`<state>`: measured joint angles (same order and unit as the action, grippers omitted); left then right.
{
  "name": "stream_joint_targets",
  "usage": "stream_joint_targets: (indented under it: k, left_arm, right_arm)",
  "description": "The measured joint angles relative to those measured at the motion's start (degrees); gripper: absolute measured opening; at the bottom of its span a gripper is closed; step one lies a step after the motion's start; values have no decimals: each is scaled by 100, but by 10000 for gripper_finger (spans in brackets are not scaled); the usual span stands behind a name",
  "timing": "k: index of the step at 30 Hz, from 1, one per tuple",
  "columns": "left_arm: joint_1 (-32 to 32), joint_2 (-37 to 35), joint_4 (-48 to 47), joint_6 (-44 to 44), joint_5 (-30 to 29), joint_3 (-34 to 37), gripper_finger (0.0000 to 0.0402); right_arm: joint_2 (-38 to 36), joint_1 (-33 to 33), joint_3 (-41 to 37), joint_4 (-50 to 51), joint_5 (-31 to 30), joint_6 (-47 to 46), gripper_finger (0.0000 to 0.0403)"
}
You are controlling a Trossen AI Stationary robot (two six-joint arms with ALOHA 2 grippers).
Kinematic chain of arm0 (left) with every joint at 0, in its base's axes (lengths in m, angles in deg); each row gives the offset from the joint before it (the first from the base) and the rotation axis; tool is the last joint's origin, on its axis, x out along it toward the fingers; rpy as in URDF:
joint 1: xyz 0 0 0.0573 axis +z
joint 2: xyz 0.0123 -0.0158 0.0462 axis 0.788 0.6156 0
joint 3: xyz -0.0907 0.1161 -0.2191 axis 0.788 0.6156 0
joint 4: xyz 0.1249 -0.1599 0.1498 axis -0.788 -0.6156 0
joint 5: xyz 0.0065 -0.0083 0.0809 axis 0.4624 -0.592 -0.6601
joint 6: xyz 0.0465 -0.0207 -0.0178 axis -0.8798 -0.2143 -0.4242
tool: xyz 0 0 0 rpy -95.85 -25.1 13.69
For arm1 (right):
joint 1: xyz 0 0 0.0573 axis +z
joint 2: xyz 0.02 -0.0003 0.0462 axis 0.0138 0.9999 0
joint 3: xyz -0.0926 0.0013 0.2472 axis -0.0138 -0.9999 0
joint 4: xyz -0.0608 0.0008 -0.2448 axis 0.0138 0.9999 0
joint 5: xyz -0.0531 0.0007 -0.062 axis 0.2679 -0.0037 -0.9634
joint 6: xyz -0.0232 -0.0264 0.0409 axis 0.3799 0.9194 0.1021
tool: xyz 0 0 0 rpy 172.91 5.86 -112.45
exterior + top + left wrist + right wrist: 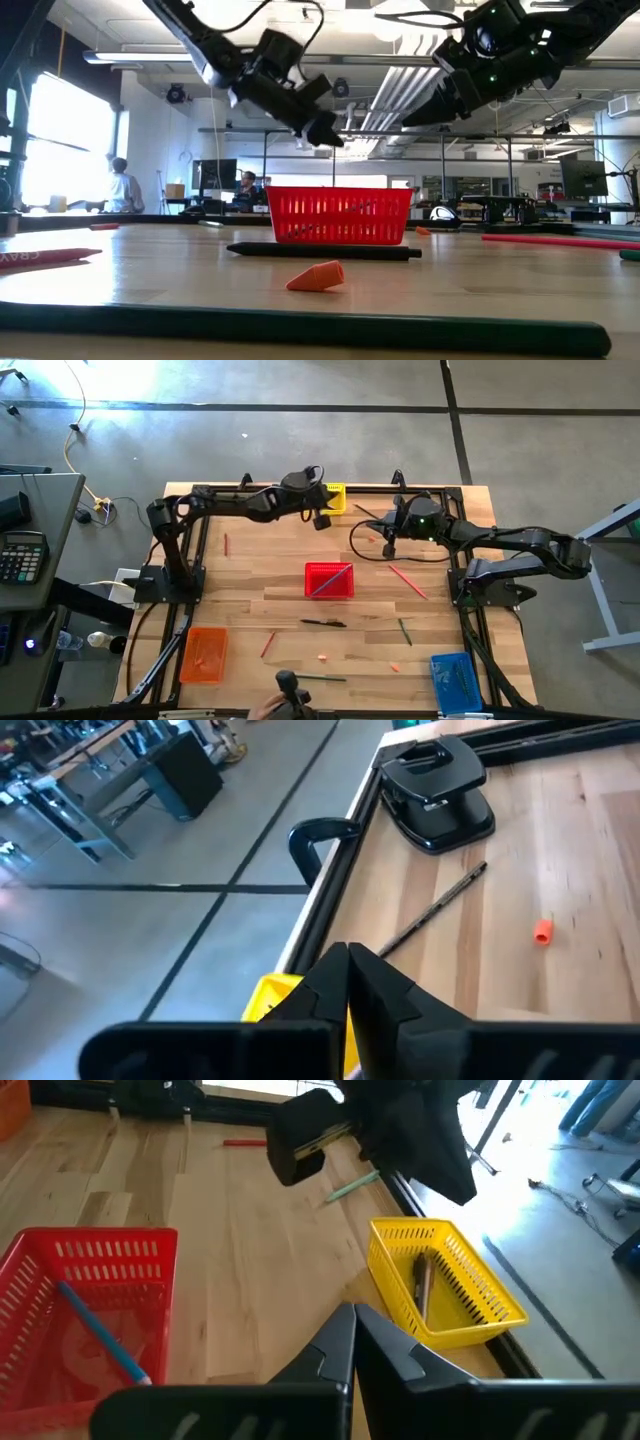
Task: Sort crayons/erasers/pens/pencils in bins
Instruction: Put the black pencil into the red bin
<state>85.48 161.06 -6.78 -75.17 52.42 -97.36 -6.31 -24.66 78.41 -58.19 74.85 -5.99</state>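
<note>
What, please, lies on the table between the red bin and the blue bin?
In the high view, a green pencil lies between the red bin and blue bin.

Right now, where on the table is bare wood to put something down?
The widest bare patch lies between the red bin and the orange bin, bordered by a red crayon. Wood between the black pen and the blue bin is crowded with a green pencil and an eraser. The far edge by the yellow bin sits under the left arm.
</note>
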Motion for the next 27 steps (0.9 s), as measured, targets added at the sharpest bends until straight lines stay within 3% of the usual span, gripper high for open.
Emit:
stream_joint_targets:
  k: [8,15,27]
  left_arm:
    - [-68,-194,1358,526,0,1023,1]
    - [-96,-911,2195,857,31,2065,0]
    - [-131,-2059,3942,1257,722,3978,0]
  right_arm:
    - [0,0,0,101,-63,-251,0]
    - [230,0,0,133,-166,-532,0]
    - [614,0,0,96,-425,-1150,0]
